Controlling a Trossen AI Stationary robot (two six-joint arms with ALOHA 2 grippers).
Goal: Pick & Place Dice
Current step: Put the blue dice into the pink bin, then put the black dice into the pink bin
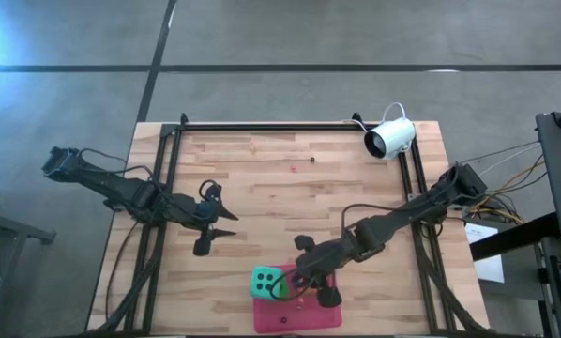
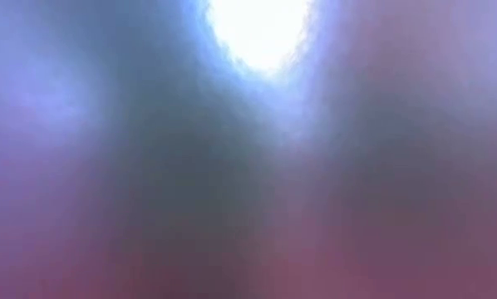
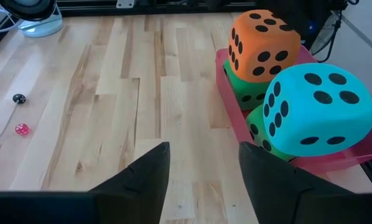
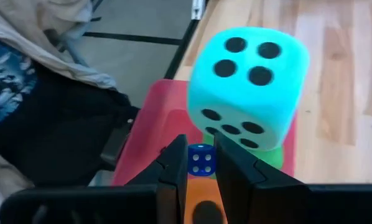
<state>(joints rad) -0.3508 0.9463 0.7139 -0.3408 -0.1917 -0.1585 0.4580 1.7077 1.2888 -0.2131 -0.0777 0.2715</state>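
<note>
Dice sit stacked in the pink tray [image 1: 297, 314] at the worktop's [image 1: 262, 178] front edge: teal die [image 3: 316, 109] and orange die [image 3: 264, 43] atop two green ones [image 3: 248, 93]. Right claw [image 4: 201, 163] pinches a tiny blue die [image 4: 201, 160] above them. Left claw [image 3: 204, 171], parted and empty, hovers near the left edge.

Left arm: reaching in from the table's left edge, elbow raised, wrist angled toward table centre. Left gripper [image 1: 208, 240]: high over the tabletop, fingers [image 3: 145, 177] parted, nothing between them. Right arm: stretched from the right edge toward the near side. Right gripper [image 1: 304, 280]: fingers [image 4: 173, 171] drawn close, pinching a small blue die [image 4: 201, 160].
</note>
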